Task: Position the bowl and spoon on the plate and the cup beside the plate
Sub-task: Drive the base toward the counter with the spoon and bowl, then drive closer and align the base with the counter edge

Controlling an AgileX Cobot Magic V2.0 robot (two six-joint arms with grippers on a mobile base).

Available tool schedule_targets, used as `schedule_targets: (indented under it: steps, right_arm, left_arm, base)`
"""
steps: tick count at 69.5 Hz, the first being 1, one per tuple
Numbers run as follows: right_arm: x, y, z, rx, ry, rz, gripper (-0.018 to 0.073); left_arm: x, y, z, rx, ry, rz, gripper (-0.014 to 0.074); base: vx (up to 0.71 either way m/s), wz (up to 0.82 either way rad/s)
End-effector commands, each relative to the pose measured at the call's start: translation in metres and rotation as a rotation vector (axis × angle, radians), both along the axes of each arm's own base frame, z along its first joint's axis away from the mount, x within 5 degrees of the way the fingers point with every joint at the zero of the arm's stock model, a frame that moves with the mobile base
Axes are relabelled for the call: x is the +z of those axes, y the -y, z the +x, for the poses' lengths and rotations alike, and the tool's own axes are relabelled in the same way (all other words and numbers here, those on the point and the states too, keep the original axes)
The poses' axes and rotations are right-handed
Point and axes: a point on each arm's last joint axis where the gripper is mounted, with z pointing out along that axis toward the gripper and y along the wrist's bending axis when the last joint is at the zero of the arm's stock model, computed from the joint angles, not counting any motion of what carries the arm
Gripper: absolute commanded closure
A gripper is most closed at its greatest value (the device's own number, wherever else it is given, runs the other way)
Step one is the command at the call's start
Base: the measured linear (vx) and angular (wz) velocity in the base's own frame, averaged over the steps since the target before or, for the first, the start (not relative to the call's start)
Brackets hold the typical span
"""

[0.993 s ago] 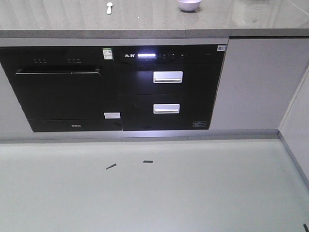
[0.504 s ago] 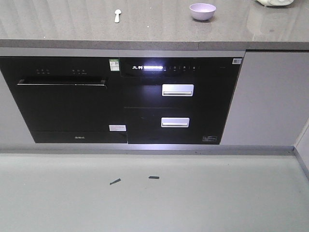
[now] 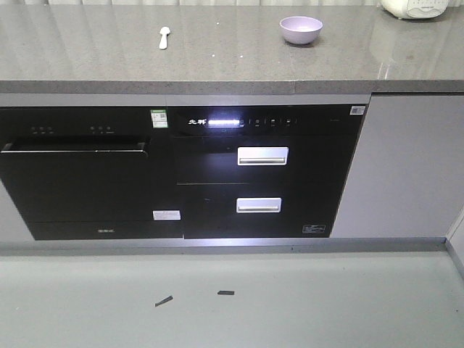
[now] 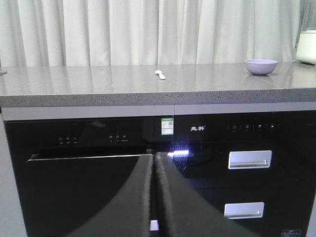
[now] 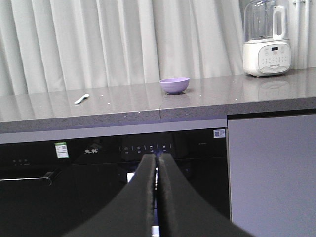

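I see the left gripper (image 4: 154,162) and right gripper (image 5: 157,162) closed, empty; bowl (image 3: 301,30) and spoon (image 3: 164,37) well apart, back from counter (image 3: 217,69) edge.

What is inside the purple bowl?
Nothing shows inside the bowl: the front view sees bare inner wall, though its near rim hides the lowest part. The spoon lies apart on the counter.

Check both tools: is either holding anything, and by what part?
Nothing is held. The left tool and right tool are both shut on nothing; the spoon and bowl sit apart on the counter.
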Motion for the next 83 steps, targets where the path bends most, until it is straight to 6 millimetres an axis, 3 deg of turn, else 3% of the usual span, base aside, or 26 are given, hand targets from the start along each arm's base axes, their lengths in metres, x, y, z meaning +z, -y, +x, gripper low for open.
schedule_targets:
  steps: [1,83]
  right_arm:
    - [0.0056,0.0,-0.0012,0.0,0.077,-0.004,0.0565]
    - [0.0056,0.0,-0.0012,0.0,0.077,-0.004,0.0565]
  left_arm:
    - [0.0096,-0.0002,-0.0018,0.002,0.091,-0.015,0.0603]
    - [0.0096,-0.0002,-0.0018,0.002,0.091,-0.015,0.0603]
  base:
    - [0.23,-0.1]
    - [0.2,-0.03]
